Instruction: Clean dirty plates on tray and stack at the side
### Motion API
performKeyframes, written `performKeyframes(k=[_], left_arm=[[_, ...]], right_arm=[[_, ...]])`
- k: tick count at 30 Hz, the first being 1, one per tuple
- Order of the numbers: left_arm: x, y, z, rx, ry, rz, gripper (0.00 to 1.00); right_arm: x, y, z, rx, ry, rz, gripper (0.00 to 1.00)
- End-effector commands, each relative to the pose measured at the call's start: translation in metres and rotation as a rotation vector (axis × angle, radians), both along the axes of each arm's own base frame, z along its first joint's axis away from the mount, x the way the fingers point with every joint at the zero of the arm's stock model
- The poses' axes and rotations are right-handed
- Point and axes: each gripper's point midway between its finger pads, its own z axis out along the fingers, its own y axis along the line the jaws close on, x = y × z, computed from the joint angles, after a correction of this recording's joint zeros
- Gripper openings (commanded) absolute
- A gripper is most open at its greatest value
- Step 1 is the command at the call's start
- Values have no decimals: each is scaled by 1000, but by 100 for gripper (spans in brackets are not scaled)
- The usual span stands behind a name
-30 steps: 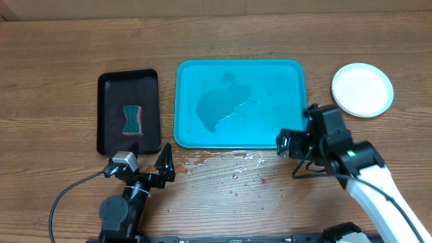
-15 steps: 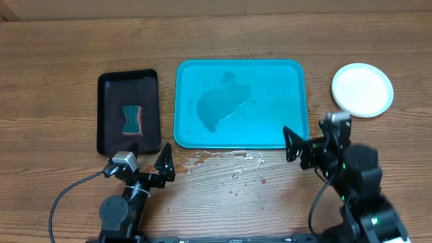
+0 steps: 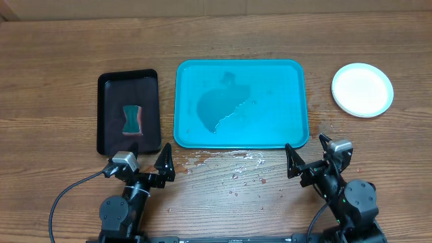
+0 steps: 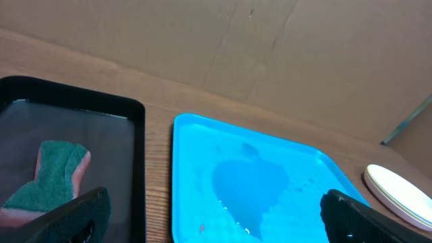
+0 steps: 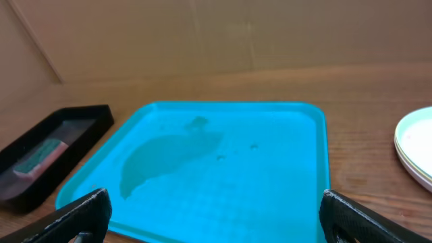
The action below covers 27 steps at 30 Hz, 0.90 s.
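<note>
The turquoise tray (image 3: 290,74) lies mid-table with a pool of water on it and no plates; it also shows in the left wrist view (image 4: 196,148) and the right wrist view (image 5: 297,135). The plates (image 3: 362,89) sit stacked, white on top, on the table right of the tray, seen at the edge in the left wrist view (image 4: 398,190) and the right wrist view (image 5: 415,148). My left gripper (image 3: 164,162) is open and empty near the front edge, left of centre. My right gripper (image 3: 308,158) is open and empty near the front edge, below the tray's right corner.
A black tray (image 3: 111,88) holding a green and pink sponge (image 3: 133,119) stands left of the turquoise tray. Water drops and small red specks (image 3: 233,162) lie on the wood in front of the turquoise tray. A cardboard wall stands behind the table.
My right arm has drawn back from the tray's right front corner toward the front edge and has risen a little with its gripper open. The left arm has not moved.
</note>
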Motion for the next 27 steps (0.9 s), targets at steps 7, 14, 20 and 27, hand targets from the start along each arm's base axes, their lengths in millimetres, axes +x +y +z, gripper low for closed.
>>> performKeyframes(k=[7,14,20,27], left_arm=[[1,4,-1,30,-14,18,100],[1,4,-1,30,-14,18,100],[1,4,-1,30,-14,18,100],[1,4,-1,30,-14,18,100]], right_arm=[[-7,-2,-1,16,-79,-2,100],[-7,-1,-10,20,-91,3,100],[-7,-1,-10,20,-90,3,100],[-7,-2,-10,19,-90,-1,100]])
